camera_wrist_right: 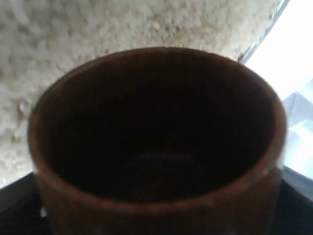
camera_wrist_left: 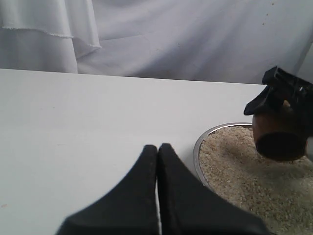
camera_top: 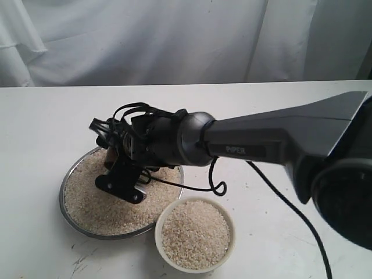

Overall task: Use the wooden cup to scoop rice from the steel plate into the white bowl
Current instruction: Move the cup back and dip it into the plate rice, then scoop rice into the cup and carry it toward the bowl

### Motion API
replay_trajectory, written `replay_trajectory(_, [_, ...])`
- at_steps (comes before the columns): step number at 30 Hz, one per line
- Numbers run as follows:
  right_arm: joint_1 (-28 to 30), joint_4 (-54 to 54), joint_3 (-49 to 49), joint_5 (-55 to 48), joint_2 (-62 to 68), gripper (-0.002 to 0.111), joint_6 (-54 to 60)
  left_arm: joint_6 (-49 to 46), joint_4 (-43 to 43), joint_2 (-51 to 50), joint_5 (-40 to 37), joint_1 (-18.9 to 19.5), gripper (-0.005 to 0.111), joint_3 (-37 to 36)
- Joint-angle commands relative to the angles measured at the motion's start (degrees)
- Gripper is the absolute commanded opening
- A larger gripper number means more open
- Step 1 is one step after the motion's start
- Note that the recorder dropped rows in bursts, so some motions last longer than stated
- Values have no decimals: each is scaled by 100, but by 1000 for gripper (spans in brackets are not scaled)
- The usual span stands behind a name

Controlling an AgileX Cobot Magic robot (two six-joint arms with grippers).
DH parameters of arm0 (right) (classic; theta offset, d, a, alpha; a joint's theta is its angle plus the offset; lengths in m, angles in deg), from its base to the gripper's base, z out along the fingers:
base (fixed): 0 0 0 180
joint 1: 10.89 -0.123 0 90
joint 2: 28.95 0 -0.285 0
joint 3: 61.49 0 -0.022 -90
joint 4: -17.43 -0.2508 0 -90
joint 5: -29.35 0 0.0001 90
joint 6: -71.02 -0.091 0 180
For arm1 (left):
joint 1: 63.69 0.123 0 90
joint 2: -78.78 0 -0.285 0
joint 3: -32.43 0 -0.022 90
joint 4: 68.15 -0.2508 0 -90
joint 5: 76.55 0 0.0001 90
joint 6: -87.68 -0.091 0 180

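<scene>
Right gripper (camera_top: 113, 156) clamps the cup (camera_wrist_left: 279, 132), jaws wide around it, left of centre in the exterior frame, over the plate (camera_top: 61, 200). Cup looks empty, tipped sideways just above the rice (camera_top: 93, 206). Step: probably starting a scoop. Next: dig the rim in, roll upright, carry to the bowl (camera_top: 158, 235) at lower centre, already nearly full. Left gripper (camera_wrist_left: 157, 164) closed, holding nothing.

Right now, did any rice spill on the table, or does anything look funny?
Nothing stands out. I see no grains on the table around the steel plate or the white bowl. The rice sits inside both. The wooden cup is tipped sideways over the plate and looks empty, which suits scooping.
</scene>
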Motion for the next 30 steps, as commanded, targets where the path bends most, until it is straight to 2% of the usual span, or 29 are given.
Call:
replay_trajectory(1, [-206, 59, -58, 58, 98, 0, 29, 18, 4, 29, 36, -9, 0, -26])
replay_trajectory(6, [-387, -173, -58, 37, 140, 0, 29, 18, 4, 29, 36, -9, 0, -26])
replay_trajectory(9, [-410, -863, -58, -27, 140, 0, 29, 18, 4, 29, 36, -9, 0, -26])
replay_trajectory(14, [-187, -2368, -69, -198, 140, 0, 499, 18, 4, 29, 36, -9, 0, -26])
replay_trajectory(21, [60, -3495, -435, -630, 140, 0, 1106, 18, 4, 29, 36, -9, 0, -26])
replay_trajectory(25, [72, -3560, -710, -1176, 73, 0, 1210, 18, 4, 29, 36, -9, 0, -26])
replay_trajectory(30, [306, -4542, -746, -1312, -219, 0, 1805, 18, 4, 29, 36, -9, 0, -26])
